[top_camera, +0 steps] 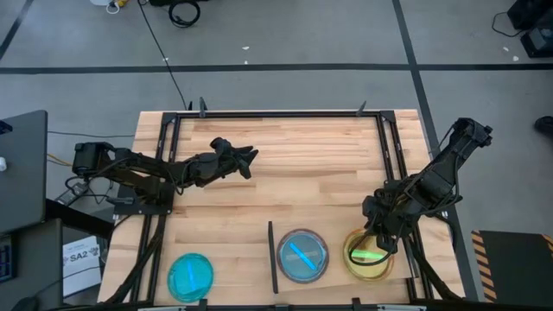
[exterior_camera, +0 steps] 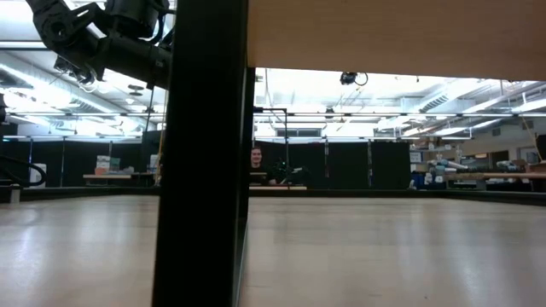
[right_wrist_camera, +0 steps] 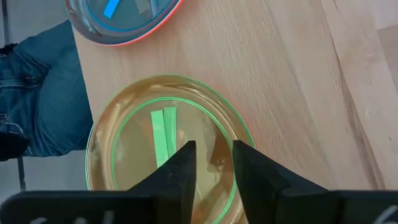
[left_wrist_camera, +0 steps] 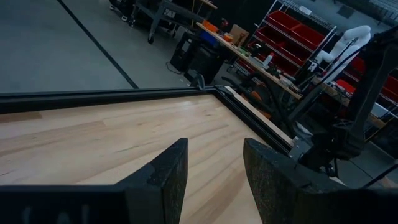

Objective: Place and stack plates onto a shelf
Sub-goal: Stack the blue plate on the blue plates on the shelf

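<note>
Right gripper [right_wrist_camera: 211, 163]: directly over the green plate [top_camera: 369, 257], fingers parted with nothing between them — apparently letting go.
Green plate: flat on the shelf [top_camera: 333, 229], topping a yellowish stack at its right end.
Blue plate [top_camera: 302, 255]: beside it on the shelf, orange-rimmed — probably a second stack.
Cyan plate [top_camera: 190, 276]: off the shelf, left of the black strip [top_camera: 271, 257] — not yet placed.
Left gripper [left_wrist_camera: 214, 168]: spread, empty, waiting above bare table.

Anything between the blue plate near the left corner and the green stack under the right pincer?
High view: between the blue plate and green stack lie a thin black strip and a blue-pink stack.
</note>
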